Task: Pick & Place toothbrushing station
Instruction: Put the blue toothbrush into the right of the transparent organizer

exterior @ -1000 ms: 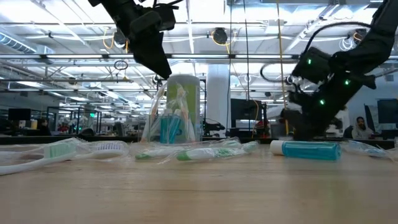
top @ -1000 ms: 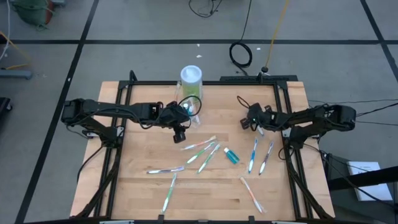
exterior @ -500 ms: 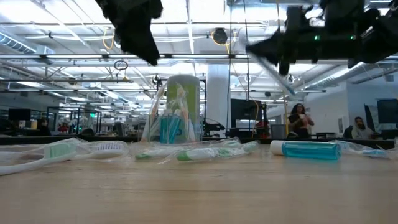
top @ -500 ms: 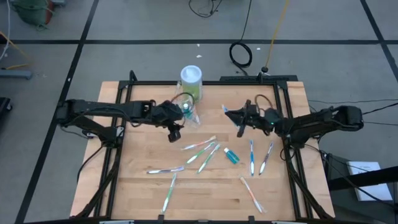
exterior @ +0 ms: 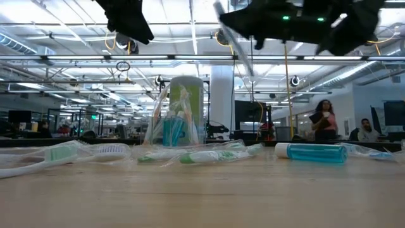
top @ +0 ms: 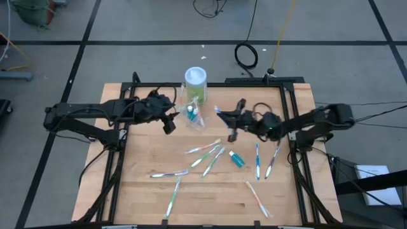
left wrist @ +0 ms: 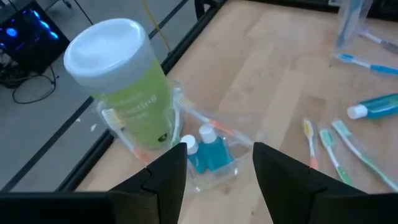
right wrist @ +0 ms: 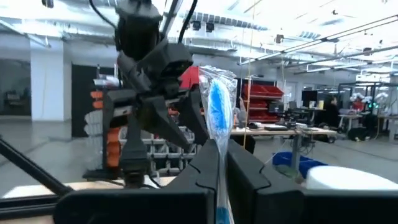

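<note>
The toothbrushing station (top: 193, 116) is a small clear holder with blue tubes in it (left wrist: 208, 155). It stands on the table against the near side of a green canister with a white lid (top: 195, 83). My left gripper (top: 169, 122) hangs open just left of the holder and above it, touching nothing (left wrist: 217, 171). My right gripper (top: 234, 122) is raised over the table's middle, right of the holder. It is shut on a wrapped toothbrush with a blue head (right wrist: 217, 99), which slants high in the low view (exterior: 235, 47). My right gripper pinches the wrapped toothbrush's handle (right wrist: 219, 163) between its two fingers, which lie along it. The fingers point slantwise upward toward the table's left. The blue head sticks out beyond the fingertips, and the toothbrush is lifted clear of the table.
Several wrapped toothbrushes lie loose on the wood: a cluster at the middle (top: 205, 151), two at the right (top: 257, 159), others toward the near edge (top: 170, 173). A teal toothpaste tube (top: 236, 159) lies among them. Black frame rails (top: 287, 102) border the table.
My right gripper has risen and gone toward the table's middle with the toothbrush, tipping from pointing down to pointing slantwise upward. My left gripper has drawn back from the holder toward the table's left edge and upward, staying open.
</note>
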Controlling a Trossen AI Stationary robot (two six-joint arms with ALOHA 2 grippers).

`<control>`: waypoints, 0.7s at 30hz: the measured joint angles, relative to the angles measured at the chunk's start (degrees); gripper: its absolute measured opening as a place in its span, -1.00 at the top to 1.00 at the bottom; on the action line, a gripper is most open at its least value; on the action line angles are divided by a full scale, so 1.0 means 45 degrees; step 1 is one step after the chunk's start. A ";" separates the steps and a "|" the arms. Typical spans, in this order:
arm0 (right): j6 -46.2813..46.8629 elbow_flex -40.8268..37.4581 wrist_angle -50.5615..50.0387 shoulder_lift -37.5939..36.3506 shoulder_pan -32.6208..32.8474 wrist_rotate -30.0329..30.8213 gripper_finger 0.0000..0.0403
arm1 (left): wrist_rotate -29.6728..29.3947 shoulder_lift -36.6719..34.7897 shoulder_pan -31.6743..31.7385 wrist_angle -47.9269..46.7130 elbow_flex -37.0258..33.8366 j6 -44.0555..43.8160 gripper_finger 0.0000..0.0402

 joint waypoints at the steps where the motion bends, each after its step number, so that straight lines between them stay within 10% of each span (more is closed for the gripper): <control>1: -0.0122 0.0490 0.0038 0.0526 -0.0050 0.0014 0.98 | 0.0000 0.0012 0.0000 -0.0081 0.0000 0.0000 0.05; 21: 0.0225 0.5604 0.2937 0.7615 -0.1504 0.0048 0.95 | 0.0010 0.0207 -0.0024 -0.0588 -0.0009 -0.0063 0.05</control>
